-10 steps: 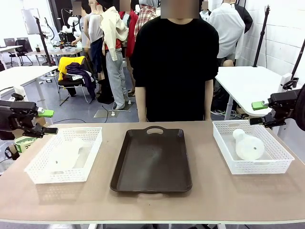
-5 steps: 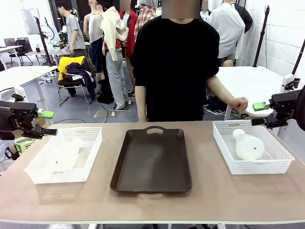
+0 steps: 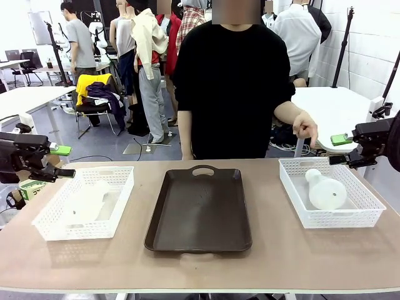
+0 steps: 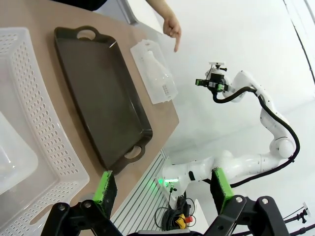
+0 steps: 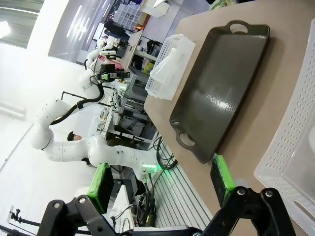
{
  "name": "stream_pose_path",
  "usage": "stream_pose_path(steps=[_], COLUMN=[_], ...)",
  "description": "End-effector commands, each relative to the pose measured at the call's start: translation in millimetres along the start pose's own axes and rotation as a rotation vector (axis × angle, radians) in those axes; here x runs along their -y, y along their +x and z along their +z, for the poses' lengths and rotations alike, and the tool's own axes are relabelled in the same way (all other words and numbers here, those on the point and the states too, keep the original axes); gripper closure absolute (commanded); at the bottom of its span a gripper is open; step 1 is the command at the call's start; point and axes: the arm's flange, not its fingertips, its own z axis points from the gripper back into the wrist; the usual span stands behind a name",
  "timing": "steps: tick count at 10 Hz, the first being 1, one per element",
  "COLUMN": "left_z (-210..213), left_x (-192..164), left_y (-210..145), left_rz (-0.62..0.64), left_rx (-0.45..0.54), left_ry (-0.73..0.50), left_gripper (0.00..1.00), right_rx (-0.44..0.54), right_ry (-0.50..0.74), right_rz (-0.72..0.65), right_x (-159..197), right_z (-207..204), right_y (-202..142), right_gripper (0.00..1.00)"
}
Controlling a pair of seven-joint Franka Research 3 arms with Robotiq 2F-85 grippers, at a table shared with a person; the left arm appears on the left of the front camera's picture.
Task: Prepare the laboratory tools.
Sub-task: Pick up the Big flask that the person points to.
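Plainly, the two flasks lay on their sides, one in each white lattice basket. The right flask (image 3: 326, 189) was frosted white and translucent, its narrow neck aimed at the far left corner of the right basket (image 3: 294, 199) and its wide round base turned toward the near side. The left flask (image 3: 89, 201) rested in the left basket (image 3: 50, 230). It was paler and its outline nearly melted into the basket's floor, so which way its neck pointed could not be told.

Between the baskets, apart from both, sat the dark brown tray (image 3: 199, 212), with a handle cut-out at its far and near ends. All three stood on the tan table (image 3: 281, 256).

The person's hand (image 3: 305, 128) hung above the far edge of the right basket with one finger pointing down (the left wrist view caught the same downward finger near that basket).

The left gripper (image 3: 62, 160) hovered beyond the outer far corner of the left basket, off the table, its jaws spread apart with nothing between the green pads. The right gripper (image 3: 336, 149) hung just past the far right corner of the right basket, jaws likewise parted and holding nothing.
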Motion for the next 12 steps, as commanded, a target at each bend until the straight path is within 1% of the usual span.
stream_pose_path(steps=[1,9,10,11,12], left_z=[0.4,0.4,0.4,0.4,0.4], left_x=[0.0,0.0,0.0,0.0,0.0], left_y=[0.9,0.9,0.9,0.9,0.9], left_rz=[-0.004,-0.004,-0.004,-0.004,-0.004], left_rx=[0.018,0.018,0.018,0.018,0.018], left_ry=[-0.023,-0.023,-0.023,-0.023,-0.023], left_gripper=[0.0,0.0,0.0,0.0,0.0], right_rx=[0.013,0.013,0.001,-0.044,-0.101], right_ry=[0.022,0.022,0.0,-0.094,-0.26], right_rz=[-0.005,-0.005,-0.001,-0.005,-0.007], right_x=[0.5,0.5,0.0,-6.4,-16.6], right_z=[-0.8,-0.8,0.6,7.1,12.7], right_y=[0.0,0.0,-0.2,12.7,36.6], right_gripper=[0.0,0.0,0.0,0.0,0.0])
